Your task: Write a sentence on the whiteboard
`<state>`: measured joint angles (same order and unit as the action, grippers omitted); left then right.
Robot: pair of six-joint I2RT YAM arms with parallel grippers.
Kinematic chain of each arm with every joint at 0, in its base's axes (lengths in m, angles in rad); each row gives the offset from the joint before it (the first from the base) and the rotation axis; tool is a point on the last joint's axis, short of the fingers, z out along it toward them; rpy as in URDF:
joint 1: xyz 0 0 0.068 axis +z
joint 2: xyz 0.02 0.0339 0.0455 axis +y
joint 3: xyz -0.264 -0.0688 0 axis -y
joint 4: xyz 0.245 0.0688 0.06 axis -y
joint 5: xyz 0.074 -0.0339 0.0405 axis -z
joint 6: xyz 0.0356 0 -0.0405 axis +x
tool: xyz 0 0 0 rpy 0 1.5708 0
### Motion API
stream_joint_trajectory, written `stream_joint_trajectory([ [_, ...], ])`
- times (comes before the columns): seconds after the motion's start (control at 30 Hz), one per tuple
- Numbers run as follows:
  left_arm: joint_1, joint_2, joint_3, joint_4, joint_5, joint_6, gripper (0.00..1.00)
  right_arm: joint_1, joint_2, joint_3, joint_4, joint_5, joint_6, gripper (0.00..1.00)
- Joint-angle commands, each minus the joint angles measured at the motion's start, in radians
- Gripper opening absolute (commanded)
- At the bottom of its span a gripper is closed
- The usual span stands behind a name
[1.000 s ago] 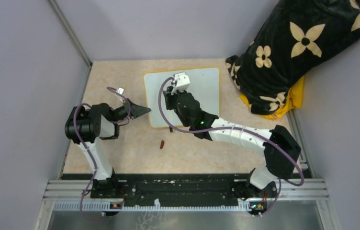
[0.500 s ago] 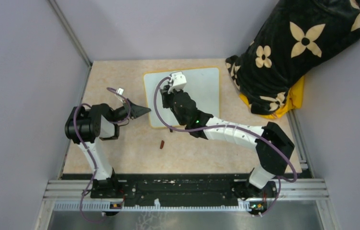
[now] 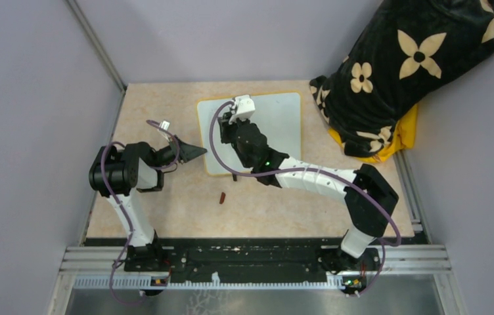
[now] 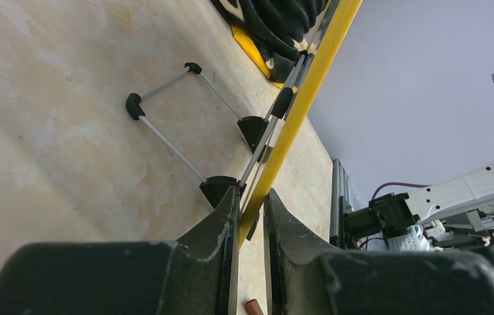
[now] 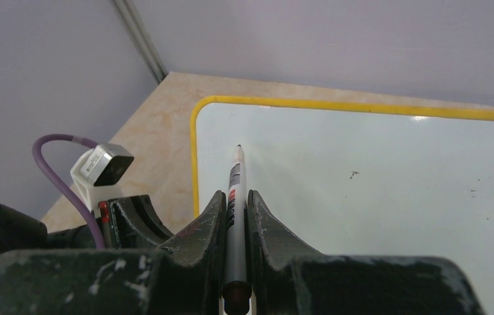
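Clenching the marker, the right gripper holds its tip at the top-left corner of the whiteboard propped up on the table, left gripper pinching its yellow frame; no lettering shows, so the sentence looks wholly unwritten.

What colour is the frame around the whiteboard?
Yellow; the frame of the whiteboard shows best in the right wrist view.

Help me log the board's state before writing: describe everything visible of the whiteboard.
The whiteboard is glossy white, yellow-framed, round-cornered, at the far middle of the table. Its visible surface shows faint specks, no letters. A wire stand with black feet sits beneath. The left hand pinches its left edge; the right hand holds a marker over it.
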<state>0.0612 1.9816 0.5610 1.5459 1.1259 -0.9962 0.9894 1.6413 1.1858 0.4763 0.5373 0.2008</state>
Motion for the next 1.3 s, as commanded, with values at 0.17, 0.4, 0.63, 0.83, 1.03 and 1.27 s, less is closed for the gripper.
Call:
stream_joint_trajectory([
  [0.17,-0.006,-0.002,-0.016,0.246,-0.019,0.008,0.0,-0.031,0.029,0.058,0.03,-0.006,0.045,0.0],
  [0.4,-0.006,-0.006,-0.018,0.245,-0.022,0.011,0.0,-0.041,0.026,0.041,0.015,-0.01,0.058,0.0],
  [0.63,-0.006,-0.007,-0.019,0.245,-0.026,0.011,0.0,-0.041,0.021,0.014,0.001,-0.008,0.07,0.0],
  [0.83,-0.007,-0.007,-0.019,0.246,-0.028,0.013,0.0,-0.041,0.005,-0.019,-0.002,0.002,0.078,0.0],
  [1.03,-0.006,-0.009,-0.019,0.245,-0.029,0.014,0.0,-0.041,-0.016,-0.061,-0.003,0.014,0.086,0.0],
  [1.27,-0.005,-0.011,-0.022,0.246,-0.031,0.019,0.0,-0.041,-0.04,-0.086,0.01,0.002,0.094,0.0],
])
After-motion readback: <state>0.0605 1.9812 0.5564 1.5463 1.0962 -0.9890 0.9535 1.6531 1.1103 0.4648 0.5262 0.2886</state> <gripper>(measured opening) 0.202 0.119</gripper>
